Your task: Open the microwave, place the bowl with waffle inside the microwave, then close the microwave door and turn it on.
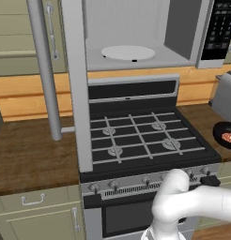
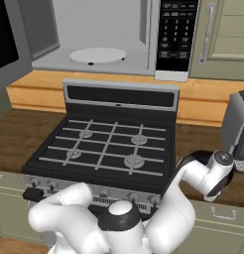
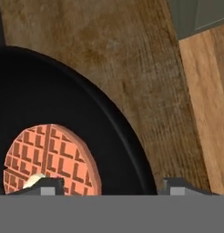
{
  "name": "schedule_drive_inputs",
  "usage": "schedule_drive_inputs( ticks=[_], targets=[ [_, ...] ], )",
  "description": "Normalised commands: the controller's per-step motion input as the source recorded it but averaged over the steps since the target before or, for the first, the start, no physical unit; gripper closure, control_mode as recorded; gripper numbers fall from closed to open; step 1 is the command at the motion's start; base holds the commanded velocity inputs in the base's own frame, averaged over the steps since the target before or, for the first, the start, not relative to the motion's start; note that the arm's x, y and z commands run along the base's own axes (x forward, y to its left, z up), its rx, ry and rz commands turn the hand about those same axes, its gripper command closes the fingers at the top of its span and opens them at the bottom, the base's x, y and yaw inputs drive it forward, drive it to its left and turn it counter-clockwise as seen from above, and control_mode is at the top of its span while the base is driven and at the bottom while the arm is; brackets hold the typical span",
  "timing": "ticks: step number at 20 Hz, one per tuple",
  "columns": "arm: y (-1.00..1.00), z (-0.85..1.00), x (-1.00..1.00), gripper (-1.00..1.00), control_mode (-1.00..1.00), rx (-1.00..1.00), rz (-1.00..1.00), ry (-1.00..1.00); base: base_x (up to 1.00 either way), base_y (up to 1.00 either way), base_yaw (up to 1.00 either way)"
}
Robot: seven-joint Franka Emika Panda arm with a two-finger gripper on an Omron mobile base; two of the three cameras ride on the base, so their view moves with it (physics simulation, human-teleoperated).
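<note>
I am looking straight down along my pincer at the bowl, which is lying just under my fingertips on the wooden desk. The waffle is sitting inside the bowl, directly beneath the tip on one side, while the other tip is hanging over the bowl's rim, close to the bare wood. My tips are standing well apart with nothing between them, so I am holding nothing. From the left base view, the bowl is resting at the far right of the desk, beside the stove. The microwave is well above and away from my pincer, over the stove, with its door swinging wide open and the white turntable showing inside. A grey toaster is standing on the desk behind the bowl.
</note>
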Motion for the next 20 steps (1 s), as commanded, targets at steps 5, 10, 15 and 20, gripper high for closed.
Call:
schedule_drive_inputs(
  ticks=[5,10,15,20],
  targets=[
    [-0.06,-0.18,0.00,1.00,-1.00,0.00,-0.10,0.00,0.00,0.00,0.00],
    [-0.17,-0.20,0.00,1.00,-1.00,0.00,-0.06,0.00,0.00,0.00,0.00],
    [-0.10,-0.11,0.00,1.00,-1.00,0.00,-0.05,0.00,0.00,0.00,0.00],
    [-0.21,0.00,-0.23,1.00,-1.00,0.03,-0.03,-0.03,0.00,0.00,0.00]
  ],
)
